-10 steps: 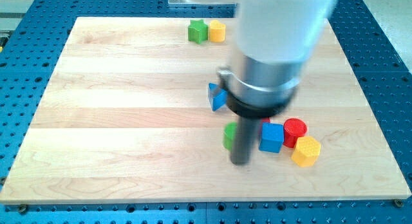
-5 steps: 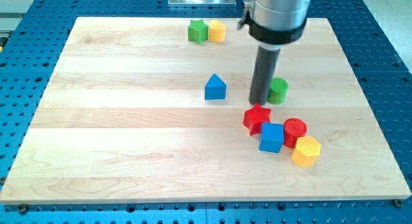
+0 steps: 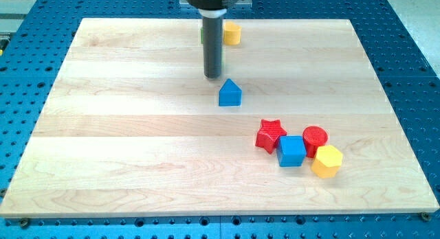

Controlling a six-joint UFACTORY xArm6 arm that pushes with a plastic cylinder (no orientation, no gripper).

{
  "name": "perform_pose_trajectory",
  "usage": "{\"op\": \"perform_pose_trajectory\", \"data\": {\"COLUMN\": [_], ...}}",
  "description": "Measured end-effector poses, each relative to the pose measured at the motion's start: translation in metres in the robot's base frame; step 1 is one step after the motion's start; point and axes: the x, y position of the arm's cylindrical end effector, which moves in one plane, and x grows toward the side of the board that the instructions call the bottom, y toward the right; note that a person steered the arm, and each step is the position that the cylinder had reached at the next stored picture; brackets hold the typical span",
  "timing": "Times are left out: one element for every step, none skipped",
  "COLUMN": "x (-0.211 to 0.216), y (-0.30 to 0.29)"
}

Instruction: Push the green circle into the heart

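Observation:
No green circle shows in this view. My tip [image 3: 214, 76] stands on the board just above and left of the blue house-shaped block [image 3: 229, 93], not touching it. The rod hides most of a green block [image 3: 203, 33] at the view's top, of which only a sliver shows left of the rod. A yellow block [image 3: 232, 33] sits right beside the rod at the top; I cannot make out its shape.
A cluster lies at the lower right: a red star [image 3: 271, 134], a blue cube [image 3: 292, 150], a red circle [image 3: 315, 138] and a yellow hexagon [image 3: 326, 161]. The wooden board [image 3: 103, 129] rests on a blue perforated table.
My tip moved from the middle right up and left towards the top blocks. The green circle, earlier right of the rod, no longer shows. The red star shifted slightly down.

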Motion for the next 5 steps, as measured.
{"op": "perform_pose_trajectory", "data": {"x": [-0.001, -0.022, -0.028, -0.026, -0.028], "y": [-0.004, -0.028, 0.001, 0.006, 0.032]}}
